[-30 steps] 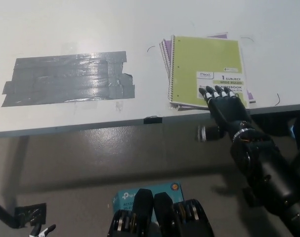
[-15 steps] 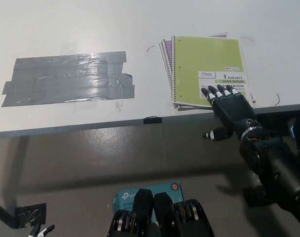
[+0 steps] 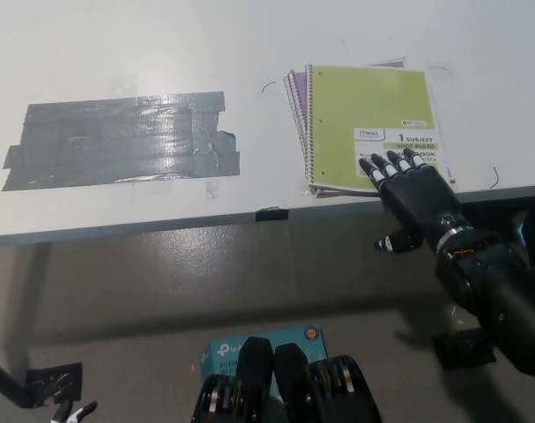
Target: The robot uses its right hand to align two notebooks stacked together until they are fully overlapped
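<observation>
White table [image 3: 249,44], near edge running just below notebooks. Green spiral notebook [image 3: 368,115] lies on purple notebook [image 3: 293,88], near table's right front edge; purple shows as strip along green's spiral side and sliver at far edge, so not fully overlapped. Bare tabletop between green notebook and grey tape patch [image 3: 122,141] well to its left. Black right hand [image 3: 412,198] at green notebook's near right corner, fingers spread flat, fingertips [image 3: 377,167] resting on cover, gripping nothing.
</observation>
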### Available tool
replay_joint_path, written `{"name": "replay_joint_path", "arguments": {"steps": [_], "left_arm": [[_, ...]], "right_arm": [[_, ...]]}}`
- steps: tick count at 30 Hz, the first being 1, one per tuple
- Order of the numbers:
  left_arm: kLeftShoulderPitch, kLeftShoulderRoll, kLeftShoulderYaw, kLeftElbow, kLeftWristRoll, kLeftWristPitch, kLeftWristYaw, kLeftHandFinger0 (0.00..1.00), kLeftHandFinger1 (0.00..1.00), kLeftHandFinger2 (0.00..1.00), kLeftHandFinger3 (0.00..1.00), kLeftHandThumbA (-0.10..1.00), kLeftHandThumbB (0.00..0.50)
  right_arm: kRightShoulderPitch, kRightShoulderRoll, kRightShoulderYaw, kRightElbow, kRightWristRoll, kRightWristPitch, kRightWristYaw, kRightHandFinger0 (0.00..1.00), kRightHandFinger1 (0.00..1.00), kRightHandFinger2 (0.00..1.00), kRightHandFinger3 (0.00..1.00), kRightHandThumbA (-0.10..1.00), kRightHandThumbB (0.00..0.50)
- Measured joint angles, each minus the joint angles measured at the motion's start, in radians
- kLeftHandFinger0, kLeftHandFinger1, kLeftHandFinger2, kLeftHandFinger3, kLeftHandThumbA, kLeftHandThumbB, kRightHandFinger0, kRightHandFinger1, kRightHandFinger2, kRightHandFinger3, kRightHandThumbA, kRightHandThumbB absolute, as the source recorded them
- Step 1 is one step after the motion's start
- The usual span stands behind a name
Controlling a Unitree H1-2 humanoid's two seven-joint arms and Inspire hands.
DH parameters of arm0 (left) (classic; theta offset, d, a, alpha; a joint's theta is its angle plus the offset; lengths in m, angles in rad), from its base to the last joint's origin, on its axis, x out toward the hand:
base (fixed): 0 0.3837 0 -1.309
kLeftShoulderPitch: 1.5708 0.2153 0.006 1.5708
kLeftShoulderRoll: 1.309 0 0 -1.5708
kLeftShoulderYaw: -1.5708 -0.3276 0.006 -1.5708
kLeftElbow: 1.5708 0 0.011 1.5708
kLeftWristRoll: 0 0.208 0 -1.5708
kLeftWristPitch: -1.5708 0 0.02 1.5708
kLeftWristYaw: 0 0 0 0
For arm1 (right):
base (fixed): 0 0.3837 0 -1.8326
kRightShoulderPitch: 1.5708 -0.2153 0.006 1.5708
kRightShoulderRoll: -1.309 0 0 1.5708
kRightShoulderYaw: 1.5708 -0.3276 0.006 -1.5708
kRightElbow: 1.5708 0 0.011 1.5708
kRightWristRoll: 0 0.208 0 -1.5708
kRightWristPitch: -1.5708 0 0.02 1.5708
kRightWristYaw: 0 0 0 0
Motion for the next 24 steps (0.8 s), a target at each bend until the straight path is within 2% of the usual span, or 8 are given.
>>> {"name": "replay_joint_path", "arguments": {"steps": [3,7,8,15,16,19,23,24], "left_arm": [[0.0,0.0,0.0,0.0,0.0,0.0,0.0,0.36,0.52,0.57,1.0,1.0,0.5],[0.0,0.0,0.0,0.0,0.0,0.001,0.0,0.39,0.55,0.56,1.0,1.0,0.5],[0.0,0.0,0.0,0.0,0.0,0.001,0.0,0.44,0.57,0.56,1.0,1.0,0.5],[0.002,0.001,0.0,0.0,0.0,0.001,-0.002,0.45,0.56,0.57,1.0,1.0,0.5],[0.002,0.001,0.0,0.0,0.0,0.001,-0.003,0.49,0.56,0.56,1.0,1.0,0.5],[0.003,0.002,0.001,0.0,0.0,0.001,-0.005,0.49,0.58,0.57,1.0,1.0,0.5],[0.004,0.002,0.001,0.0,0.0,0.001,-0.009,0.56,0.61,0.59,1.0,1.0,0.5],[0.004,0.002,0.001,0.0,0.0,0.001,-0.01,0.54,0.6,0.59,1.0,1.0,0.5]], "right_arm": [[0.0,-0.008,0.012,-0.001,-0.005,-0.009,-0.008,1.0,1.0,1.0,1.0,1.0,0.375],[0.0,-0.023,0.026,-0.002,-0.013,-0.032,-0.023,1.0,1.0,1.0,1.0,1.0,0.386],[0.0,-0.026,0.029,-0.002,-0.014,-0.038,-0.027,1.0,1.0,1.0,1.0,1.0,0.377],[0.019,-0.046,0.033,-0.015,-0.017,-0.061,-0.05,1.0,1.0,1.0,1.0,1.0,0.377],[0.02,-0.047,0.033,-0.015,-0.017,-0.063,-0.053,1.0,1.0,1.0,1.0,1.0,0.386],[0.02,-0.05,0.033,-0.014,-0.017,-0.071,-0.059,1.0,1.0,1.0,1.0,1.0,0.368],[0.02,-0.052,0.033,-0.015,-0.019,-0.076,-0.06,1.0,1.0,1.0,1.0,1.0,0.379],[0.02,-0.054,0.035,-0.016,-0.021,-0.077,-0.06,1.0,1.0,1.0,1.0,1.0,0.381]]}}
